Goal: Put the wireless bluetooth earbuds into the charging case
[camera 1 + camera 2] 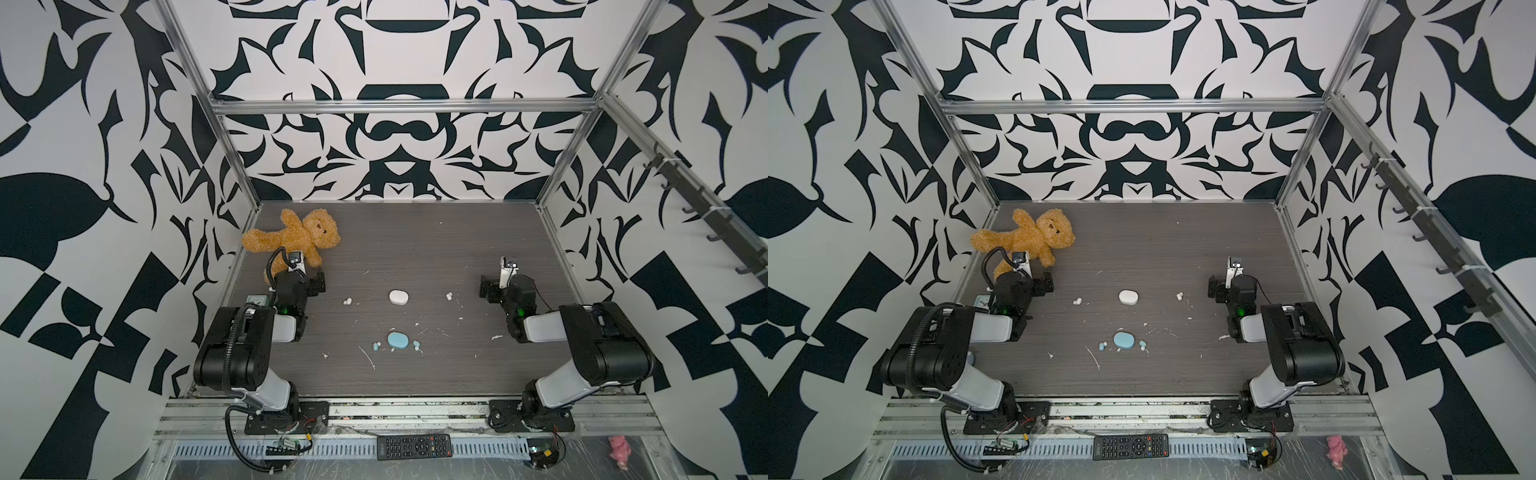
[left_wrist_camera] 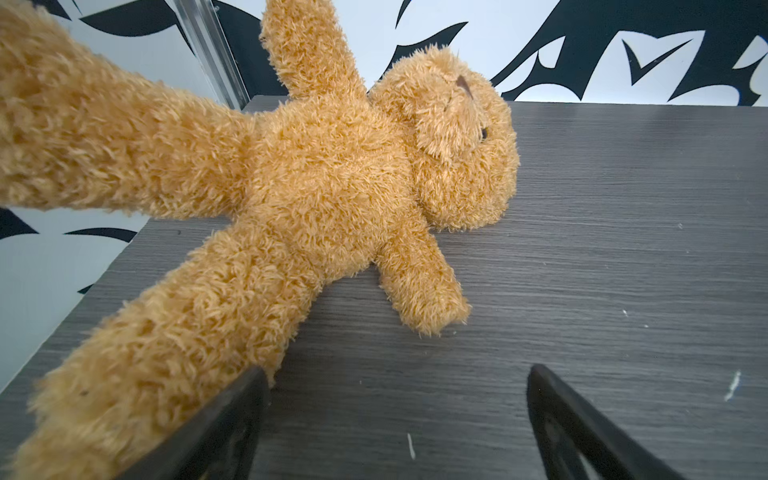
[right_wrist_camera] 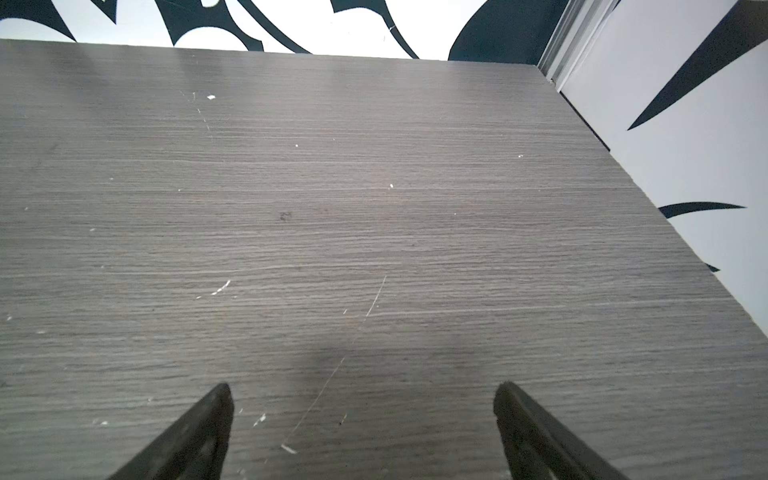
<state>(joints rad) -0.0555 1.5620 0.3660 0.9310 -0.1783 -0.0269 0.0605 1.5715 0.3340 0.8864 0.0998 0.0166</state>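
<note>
Lying flat on table [image 1: 457, 249]: white case [image 1: 399, 297], long axis left-right; blue case [image 1: 398, 340] nearer the arms, same axis. White bud [image 1: 347, 301] left of white case, white bud [image 1: 449, 296] right; blue bud [image 1: 377, 345] and blue bud [image 1: 416, 344] just beside blue case. Bud heading too small to tell. Remote [image 1: 414, 446] print unreadable. Left end effector [image 2: 397, 370] wide, empty, by bear [image 2: 332, 187]; right end effector [image 3: 362, 386] wide, empty

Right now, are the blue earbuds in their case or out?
Out. In both top views the left blue earbud and right blue earbud lie beside the blue case.
</note>
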